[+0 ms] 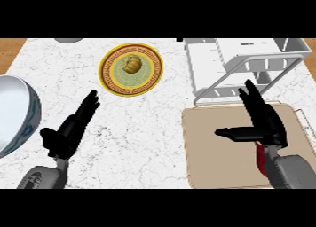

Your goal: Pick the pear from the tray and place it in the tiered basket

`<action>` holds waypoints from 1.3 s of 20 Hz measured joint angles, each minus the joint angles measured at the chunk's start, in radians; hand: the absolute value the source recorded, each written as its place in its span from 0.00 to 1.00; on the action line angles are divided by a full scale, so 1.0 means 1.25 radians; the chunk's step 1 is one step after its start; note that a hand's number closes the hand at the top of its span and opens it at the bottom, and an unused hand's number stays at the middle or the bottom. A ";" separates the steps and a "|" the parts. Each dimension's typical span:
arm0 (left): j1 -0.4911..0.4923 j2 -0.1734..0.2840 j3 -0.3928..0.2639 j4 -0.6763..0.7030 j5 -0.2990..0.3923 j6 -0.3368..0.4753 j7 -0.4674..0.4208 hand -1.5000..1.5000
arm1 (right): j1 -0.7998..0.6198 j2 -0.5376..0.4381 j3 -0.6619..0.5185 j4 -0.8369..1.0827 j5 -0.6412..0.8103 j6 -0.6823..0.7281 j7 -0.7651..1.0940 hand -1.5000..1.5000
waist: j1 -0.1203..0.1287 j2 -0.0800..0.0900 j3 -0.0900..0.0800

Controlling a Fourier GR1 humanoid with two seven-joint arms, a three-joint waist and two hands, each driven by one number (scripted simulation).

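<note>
Your right hand (262, 126) hovered over the tray (213, 164), fingers straight and thumb spread, holding nothing. The pear (259, 155), a red shape, lay directly under its wrist, mostly hidden, so I could not tell its long axis. The tiered basket (242, 62) stood just past the fingertips. Your left hand (69, 131) rested open well away, so the right was much nearer.
</note>
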 measured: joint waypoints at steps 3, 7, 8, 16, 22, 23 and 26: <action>0.008 -0.011 -0.004 0.004 -0.006 0.000 -0.013 0.50 | -0.016 -0.080 0.002 -0.053 0.032 0.022 0.064 0.00 | -0.003 -0.001 0.000; 0.008 -0.018 -0.009 0.006 -0.012 0.001 -0.014 0.50 | -0.047 -0.236 0.034 -0.088 0.103 0.099 0.183 0.00 | -0.006 -0.001 -0.001; 0.005 -0.019 -0.010 0.006 -0.013 0.002 -0.011 0.50 | -0.054 -0.275 0.049 -0.098 0.118 0.132 0.211 0.00 | -0.006 -0.002 -0.002; -0.006 -0.022 -0.007 0.015 -0.015 -0.004 -0.014 0.50 | -0.142 -0.504 0.148 -0.206 0.128 0.434 0.441 0.00 | 0.001 -0.005 -0.005; 0.000 -0.037 -0.001 0.016 -0.022 -0.005 -0.016 0.50 | -0.179 -0.518 0.156 -0.305 0.042 0.546 0.631 0.00 | 0.001 -0.003 -0.002; -0.004 -0.035 0.005 0.017 -0.021 -0.010 -0.012 0.50 | -0.176 -0.507 0.158 -0.320 0.042 0.542 0.647 0.00 | 0.001 -0.003 -0.002; -0.007 -0.043 0.009 0.020 -0.031 -0.012 -0.009 0.50 | -0.149 -0.482 0.158 -0.322 0.080 0.542 0.653 0.00 | 0.001 -0.002 -0.001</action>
